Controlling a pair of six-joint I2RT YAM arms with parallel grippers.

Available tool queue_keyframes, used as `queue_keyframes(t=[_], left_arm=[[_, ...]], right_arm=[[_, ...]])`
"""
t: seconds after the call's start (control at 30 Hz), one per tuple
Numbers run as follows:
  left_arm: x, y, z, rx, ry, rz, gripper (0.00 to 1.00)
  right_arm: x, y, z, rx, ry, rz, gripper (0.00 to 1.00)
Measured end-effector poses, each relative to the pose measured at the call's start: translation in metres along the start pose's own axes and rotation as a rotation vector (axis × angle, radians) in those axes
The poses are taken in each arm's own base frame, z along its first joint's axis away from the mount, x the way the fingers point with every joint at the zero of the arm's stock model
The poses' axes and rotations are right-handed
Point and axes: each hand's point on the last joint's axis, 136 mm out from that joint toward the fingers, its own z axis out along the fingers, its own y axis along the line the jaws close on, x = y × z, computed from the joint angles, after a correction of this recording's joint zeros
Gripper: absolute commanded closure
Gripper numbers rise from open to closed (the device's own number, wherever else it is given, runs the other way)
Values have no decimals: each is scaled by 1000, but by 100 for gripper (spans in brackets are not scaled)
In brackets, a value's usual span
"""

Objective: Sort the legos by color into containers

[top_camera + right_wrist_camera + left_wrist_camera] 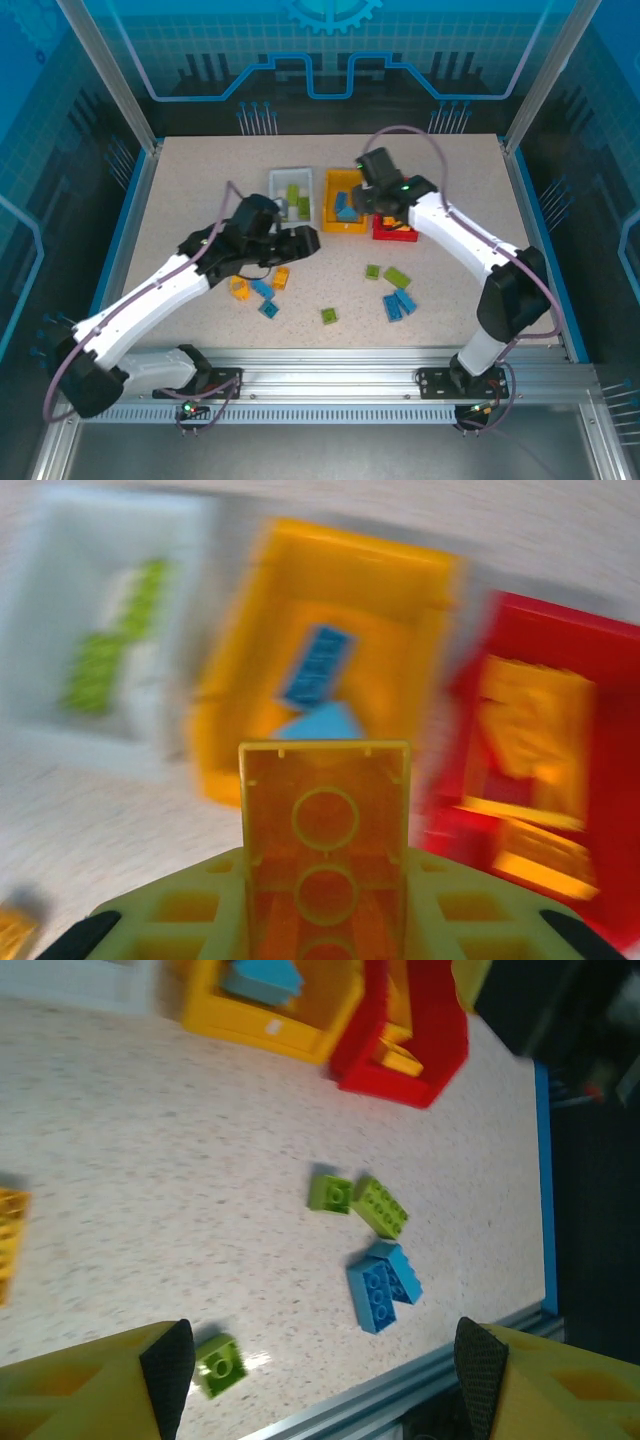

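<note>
The orange-yellow brick (325, 840) is clamped between the right fingers (170, 925). It hangs just short of the bins. The red bin (560, 630), already stocked with orange-yellow bricks, lies ahead and right of those fingers. The yellow bin (350, 550), with blue bricks, is straight ahead, and the white bin (40, 600), with lime green ones, is ahead-left.

I judge the sorting about half done (a rough call). The left fingers (168, 1365) stand wide and empty. Beyond them on the table (150, 1160) lie two green bricks (381, 1207) and a blue pair (382, 1282). Another green brick (220, 1365) sits just beside one pad. A loose orange and blue cluster (262, 288) lies under that arm.

The right wrist view is smeared, so the bin contents can't be counted, and the left arm may cover more bricks.
</note>
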Motion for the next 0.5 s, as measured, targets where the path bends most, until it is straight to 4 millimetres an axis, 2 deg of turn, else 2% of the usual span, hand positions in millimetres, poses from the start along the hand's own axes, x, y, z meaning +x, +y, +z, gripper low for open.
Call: queue_keyframes(t=[0.03, 0.1, 0.2, 0.37, 0.5], left_arm=[[0, -12, 8, 16, 6, 28, 27], [1, -29, 23, 40, 14, 62, 27], [2, -48, 44, 57, 25, 99, 27], [12, -64, 71, 58, 49, 151, 27], [25, -64, 85, 40, 80, 190, 27]], right_arm=[[3, -23, 7, 40, 23, 52, 68], [10, -54, 20, 104, 69, 120, 68], [22, -81, 39, 171, 142, 180, 67], [27, -98, 75, 227, 230, 221, 62], [28, -99, 96, 244, 270, 232, 49]])
